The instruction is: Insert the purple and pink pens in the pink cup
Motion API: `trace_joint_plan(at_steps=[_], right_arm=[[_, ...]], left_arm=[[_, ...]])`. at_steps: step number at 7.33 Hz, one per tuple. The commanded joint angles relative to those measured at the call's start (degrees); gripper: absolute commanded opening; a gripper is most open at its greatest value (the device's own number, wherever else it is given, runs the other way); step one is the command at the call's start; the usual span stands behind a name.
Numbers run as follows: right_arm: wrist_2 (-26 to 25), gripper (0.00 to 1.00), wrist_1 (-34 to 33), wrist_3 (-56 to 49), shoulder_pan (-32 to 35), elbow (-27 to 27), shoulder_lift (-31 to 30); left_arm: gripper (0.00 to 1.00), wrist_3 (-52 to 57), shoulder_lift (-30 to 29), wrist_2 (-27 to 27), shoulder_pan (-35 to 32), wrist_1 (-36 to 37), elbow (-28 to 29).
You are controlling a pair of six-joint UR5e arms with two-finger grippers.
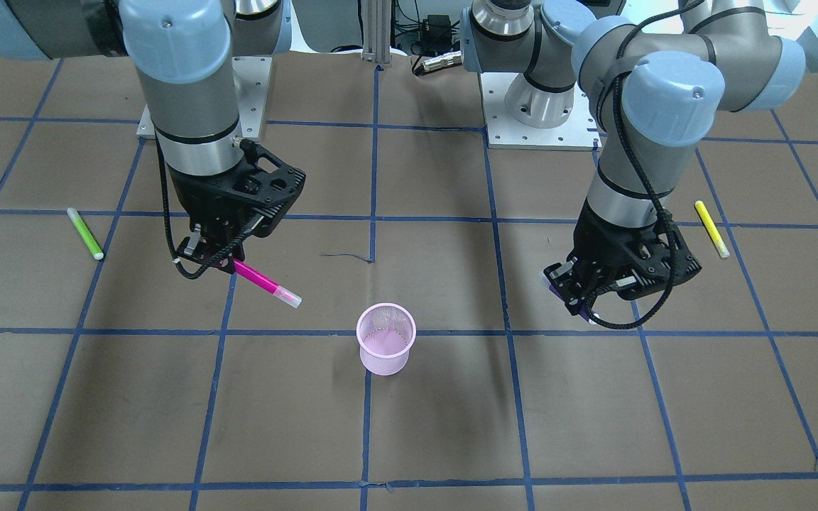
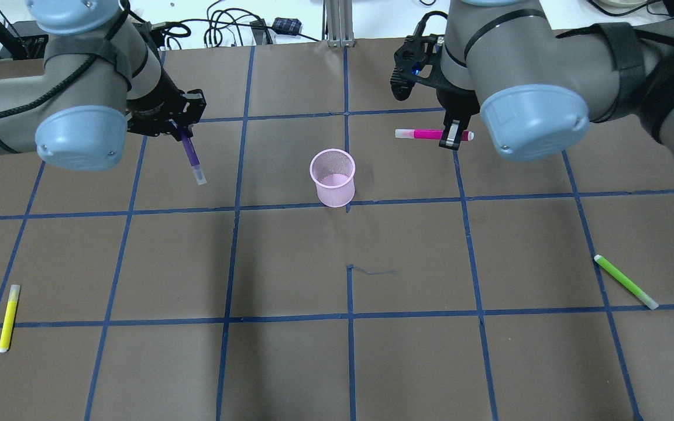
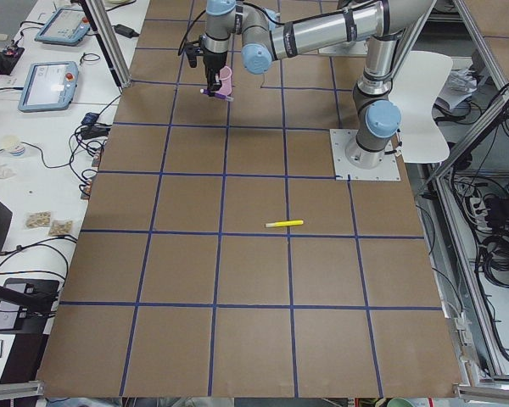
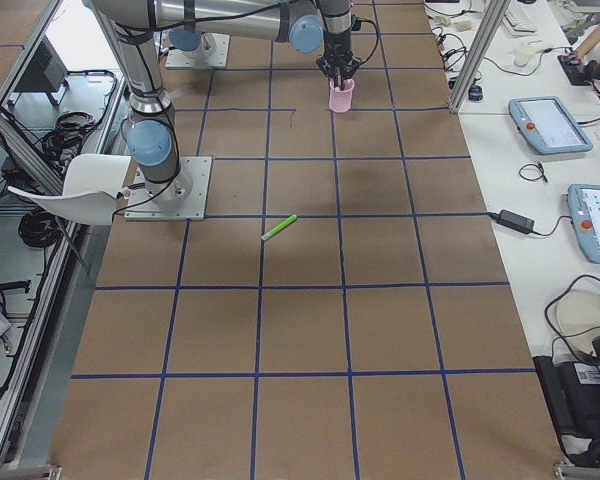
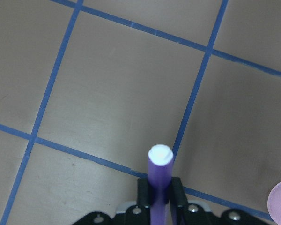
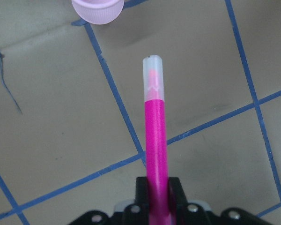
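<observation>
The pink mesh cup [image 2: 332,181] stands upright between the purple pen [image 2: 192,155] and the pink pen [image 2: 425,134], both held aloft

the pink cup [image 2: 332,187] is formed of fine mesh, the pink pen [image 6: 156,136] of smooth plastic; the table [image 2: 290,362] is covered in matt paper.

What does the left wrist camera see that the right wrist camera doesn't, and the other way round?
Only the left wrist view shows the purple pen, gripped in the left end effector. Only the right wrist view shows the pink pen, gripped in the right end effector, and a thin dark scribble on the paper. Both show an edge of the pink cup and the brown table crossed by blue tape lines.
</observation>
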Motion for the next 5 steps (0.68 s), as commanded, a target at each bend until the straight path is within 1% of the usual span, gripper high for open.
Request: trace_joint_plan(at_steps=[1, 2, 5], right_arm=[[-0.15, 0.13, -5.75, 10.32, 7.73, -0.11, 4.70], [-0.85, 0.13, -9.61, 10.72, 10.13, 0.15, 7.33], [-0.68, 0.17, -10.27, 9.49, 10.50, -0.19, 11.12]], left_arm=[[0.00, -0.71, 0.99, 0.35, -0.58, 2.84, -1.62], [0.00, -0.71, 1.17, 0.35, -0.75, 2.84, -1.62], [0.00, -0.98, -0.76, 0.09, -1.54, 3.63, -1.62]])
